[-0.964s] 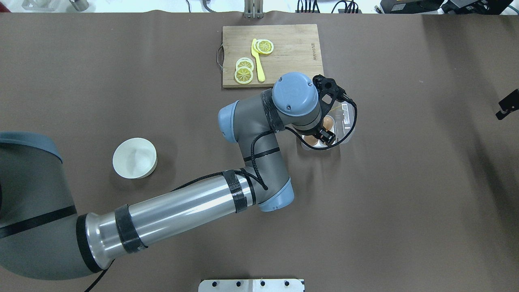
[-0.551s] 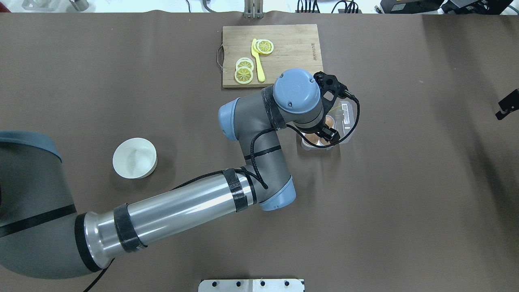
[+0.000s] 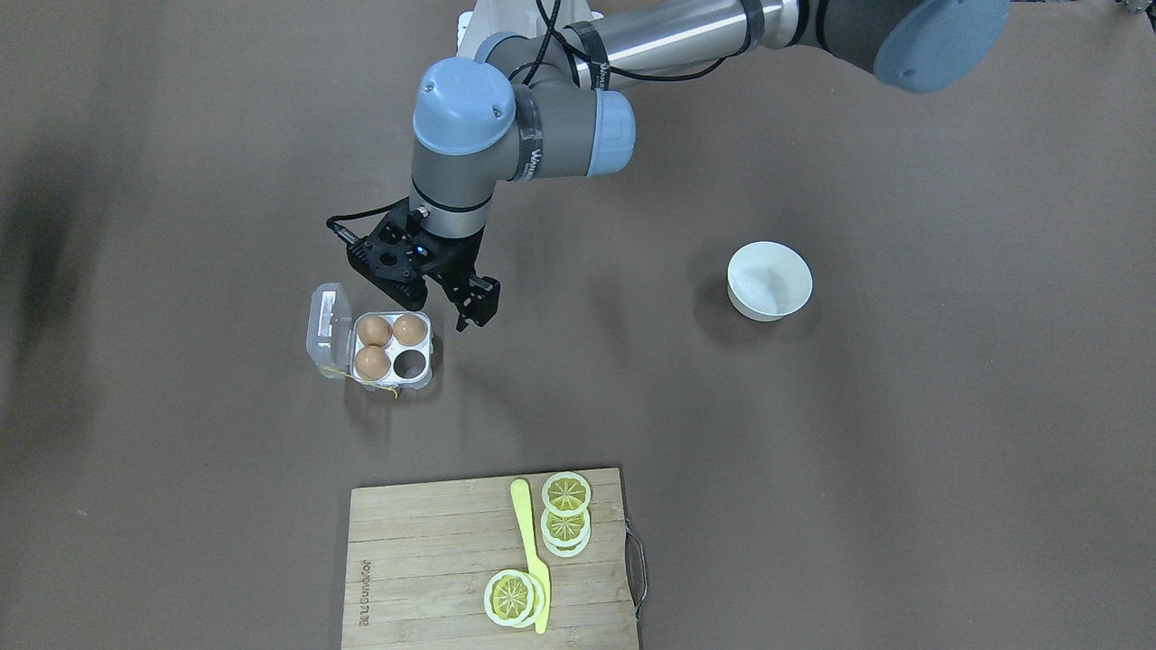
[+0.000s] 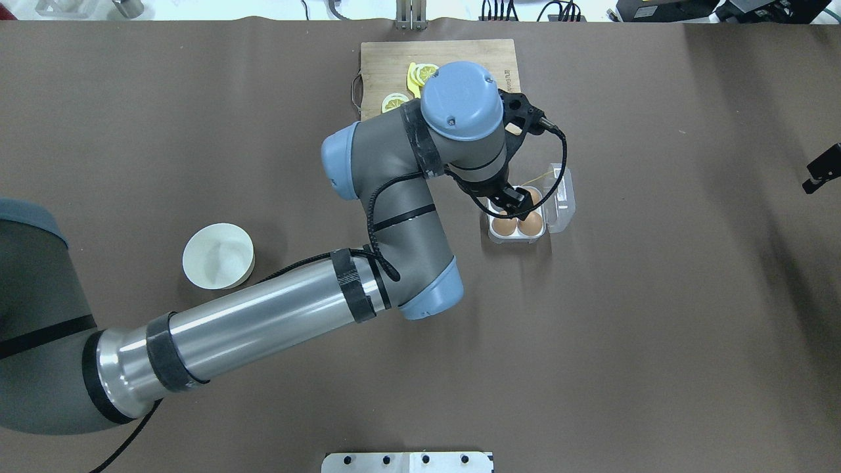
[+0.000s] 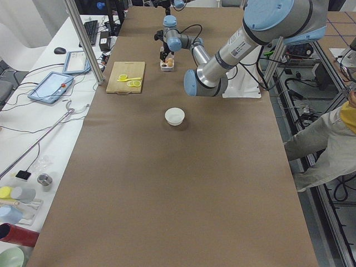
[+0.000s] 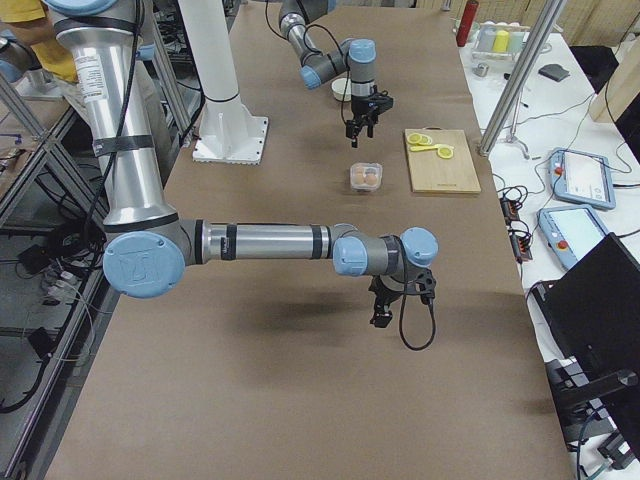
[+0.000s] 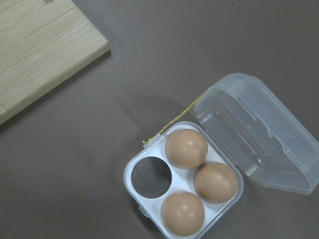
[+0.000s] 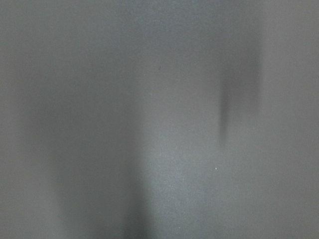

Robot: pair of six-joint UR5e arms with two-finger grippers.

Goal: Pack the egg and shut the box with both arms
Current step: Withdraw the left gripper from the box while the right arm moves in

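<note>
The box point(image 3: 392, 348) is a clear four-cup carton whose lid point(image 7: 259, 134) lies open flat. Three brown eggs sit in its cups; one egg point(image 7: 186, 148) lies by the yellow string point(image 7: 174, 124), and one cup point(image 7: 151, 177) is empty. My left gripper point(image 3: 470, 311) hangs above the table just beside the box, open and empty. In the overhead view it point(image 4: 517, 200) overlaps the box point(image 4: 519, 240). My right gripper point(image 4: 821, 169) is far off to the right, above the table. It is open.
A wooden cutting board point(image 3: 433, 560) with lemon slices point(image 3: 566, 515) and a yellow knife point(image 3: 533, 560) lies beyond the box. A white bowl point(image 4: 218, 256) stands on my left side. A white metal plate point(image 4: 407, 462) is at the near edge.
My left gripper has lifted out of the box and drawn back, leaving a third egg uncovered in its cup. The wrist now covers part of the cutting board. The right arm has not moved.
</note>
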